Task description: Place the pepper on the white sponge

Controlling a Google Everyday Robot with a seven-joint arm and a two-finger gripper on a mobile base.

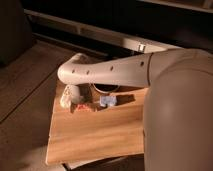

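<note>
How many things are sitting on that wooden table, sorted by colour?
Reddish-orange: 1, the pepper
Whitish: 2, the white sponge and the cream bottle-like object
Dark: 1, the bowl, half hidden behind the arm
Total: 4
The gripper hangs at the table's left end, beside the cream bottle-like object.

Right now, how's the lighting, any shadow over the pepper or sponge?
Camera view: dim, warm light, background nearly black. Shadow from the arm covers the dark bowl behind the white sponge; sponge and pepper on the table are lit. The gripper hangs at the table's far left, above the pepper, in half shade.
</note>
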